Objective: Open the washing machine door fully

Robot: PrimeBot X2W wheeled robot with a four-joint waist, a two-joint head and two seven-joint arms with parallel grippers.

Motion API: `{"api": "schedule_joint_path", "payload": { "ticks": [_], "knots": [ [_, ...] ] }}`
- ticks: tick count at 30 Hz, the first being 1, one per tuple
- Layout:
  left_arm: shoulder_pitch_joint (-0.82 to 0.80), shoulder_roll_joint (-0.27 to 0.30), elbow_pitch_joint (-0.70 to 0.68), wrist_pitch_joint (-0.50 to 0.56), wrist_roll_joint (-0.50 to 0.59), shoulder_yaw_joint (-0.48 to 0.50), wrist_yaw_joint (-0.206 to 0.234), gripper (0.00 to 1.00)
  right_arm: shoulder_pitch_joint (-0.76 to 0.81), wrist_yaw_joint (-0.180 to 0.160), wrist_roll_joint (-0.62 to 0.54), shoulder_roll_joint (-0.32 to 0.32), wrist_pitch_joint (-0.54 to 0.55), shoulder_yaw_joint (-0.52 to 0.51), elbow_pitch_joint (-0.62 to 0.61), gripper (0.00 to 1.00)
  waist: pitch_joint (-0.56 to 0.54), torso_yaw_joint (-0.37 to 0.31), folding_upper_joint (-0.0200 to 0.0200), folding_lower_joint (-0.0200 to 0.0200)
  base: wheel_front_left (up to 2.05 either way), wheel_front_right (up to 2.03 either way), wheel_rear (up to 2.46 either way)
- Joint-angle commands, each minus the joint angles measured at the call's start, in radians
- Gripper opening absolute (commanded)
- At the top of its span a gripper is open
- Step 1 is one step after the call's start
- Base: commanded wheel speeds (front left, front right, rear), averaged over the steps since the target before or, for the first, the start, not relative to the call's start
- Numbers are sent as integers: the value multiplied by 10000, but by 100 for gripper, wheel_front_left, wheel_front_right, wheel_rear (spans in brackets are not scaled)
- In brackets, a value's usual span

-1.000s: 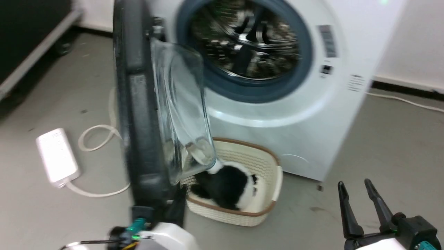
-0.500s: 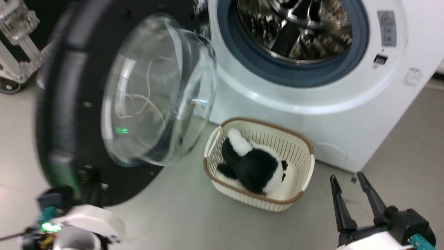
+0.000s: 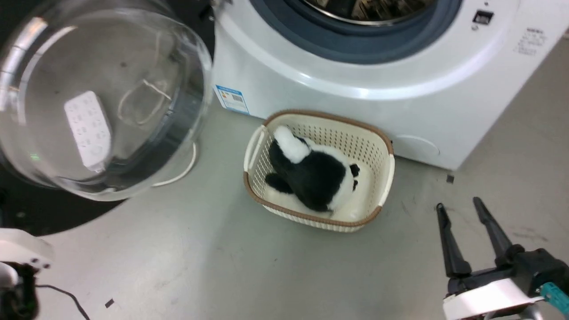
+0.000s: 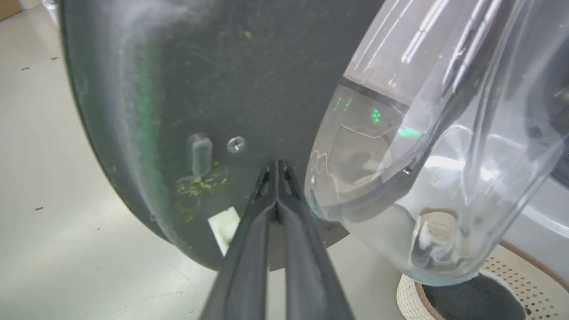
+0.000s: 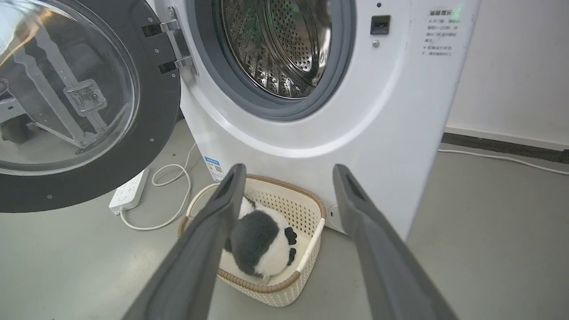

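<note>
Task status: the washing machine door [image 5: 84, 106] stands swung well away from the opening. In the right wrist view it fills the upper left of the frame, hung on its metal hinge [image 5: 178, 44], with its inner face and glass bowl turned toward the camera. The drum [image 5: 275, 44] of the washing machine [image 5: 311, 133] is fully exposed at top centre.

Judgement: the opening is largely done. What may be left is a last bit of swing. Whether the hinge is at its stop cannot be told from these views.

Left claw [image 4: 276, 166]: fingers pressed together with nothing visible between them. The tips sit at the black inner ring of the door, just left of the glass bowl. They look to be touching it, but contact is not certain.

Right claw [image 3: 458, 203]: spread wide and empty, at the lower right of the head view, well apart from the door.

Surface: a plain grey floor [image 3: 222, 258], smooth, with small scuffs and specks.
- A cream basket [image 3: 386, 151] with a brown rim stands just before the machine's front, centre of frame.
- A black-and-white plush toy [image 3: 311, 173] lies in the basket.
- A blue label [image 3: 231, 98] sits low on the machine's front, upper left of the basket.
- A white power strip [image 5: 129, 191] and its looped cable [image 5: 178, 178] lie on the floor below the door, left of the basket.

Room: a pale wall [image 5: 511, 66] at the right of the right wrist view, with a dark baseboard [image 5: 502, 146] and a thin white cord running along it.
</note>
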Motion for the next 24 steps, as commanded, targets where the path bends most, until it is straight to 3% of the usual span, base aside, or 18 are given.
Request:
{"api": "schedule_joint_path", "payload": {
  "ticks": [1,14,18,24],
  "knots": [
    [-279,161,270,-141,-29,93,-97,0,-200,-9,-57,-112,45,-32,-107,100,208,-140,0,-2,0,0,0],
    [-683,359,1675,-1602,227,96,-546,0,-167,-9,27,-105,53,-93,-63,100,-338,-286,0,-2,0,0,0],
    [-385,149,1054,-1989,559,-108,-789,0,-53,-9,46,14,-21,-215,78,100,-901,-334,0,-2,0,0,0],
    [346,-522,-1004,-2145,1300,-353,-895,0,180,-9,-115,211,-100,-502,230,100,-1797,-632,0,-2,0,0,0]
  ]
}}
